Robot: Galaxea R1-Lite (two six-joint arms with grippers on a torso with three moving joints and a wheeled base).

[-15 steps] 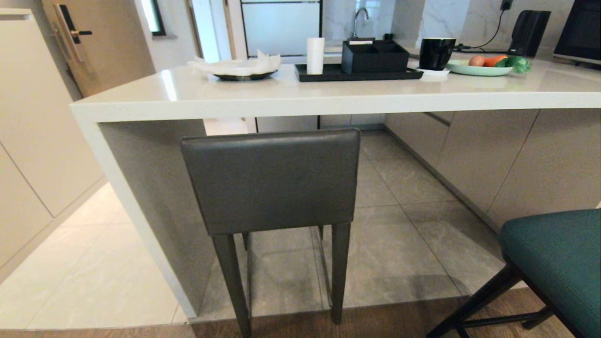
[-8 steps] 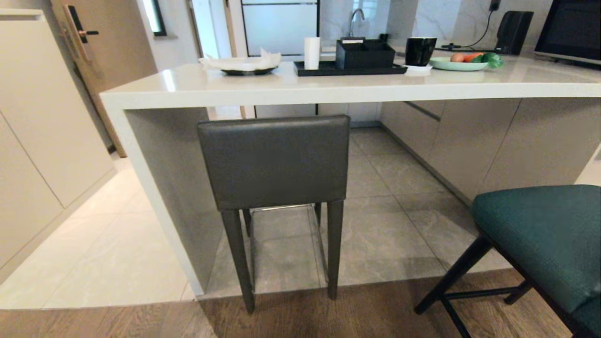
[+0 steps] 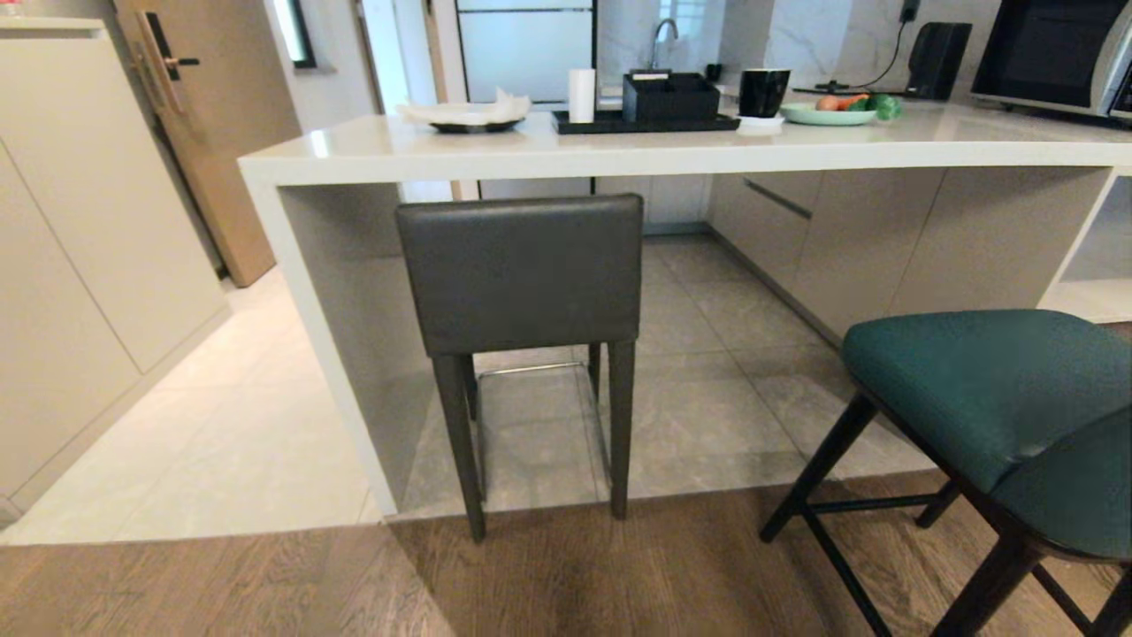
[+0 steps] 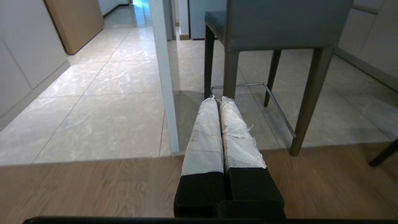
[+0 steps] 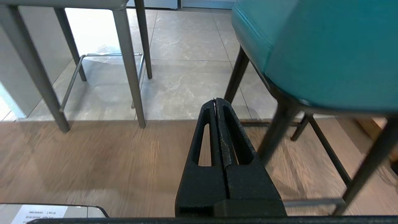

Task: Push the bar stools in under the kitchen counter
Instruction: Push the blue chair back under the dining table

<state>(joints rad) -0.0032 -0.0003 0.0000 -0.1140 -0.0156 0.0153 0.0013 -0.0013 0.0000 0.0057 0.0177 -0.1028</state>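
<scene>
The camera has backed off: the grey stool [image 3: 522, 274] under the kitchen counter [image 3: 672, 150] looks smaller, and more of the teal stool [image 3: 990, 398] shows, apparently outside. Only the wrist views show the left gripper [image 4: 217, 101] and right gripper [image 5: 215, 102], pressed closed and empty.

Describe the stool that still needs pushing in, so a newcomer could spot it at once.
Start at the long white kitchen counter. A boxy dark grey stool is tucked under its left end; to the right, out on the wood floor, stands the teal stool. Its rounded teal seat and slanted black legs set it apart from the square grey one.
</scene>
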